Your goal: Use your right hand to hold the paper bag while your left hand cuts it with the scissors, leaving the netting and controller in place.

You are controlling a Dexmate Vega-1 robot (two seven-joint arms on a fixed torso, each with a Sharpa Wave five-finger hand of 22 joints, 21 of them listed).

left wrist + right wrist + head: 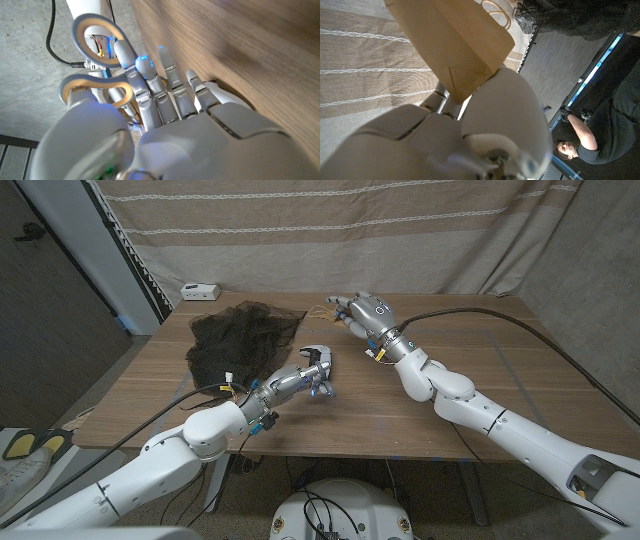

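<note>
My left hand [316,372] hovers over the table's middle front and holds the scissors, whose grey and orange handle loops [97,37] show against its fingers [150,85]; the blades are hidden. A black netting [240,335] lies heaped on the table just left of that hand. My right hand [366,314] is at the table's far middle and grips the brown paper bag [455,40], which the hand mostly covers in the head view. A small white controller [200,291] sits at the far left corner, behind the netting.
A dark cable [520,330] runs across the right side of the wooden table [480,370]. A striped curtain [350,230] hangs behind the table. A person [582,140] in dark clothes is off to the side.
</note>
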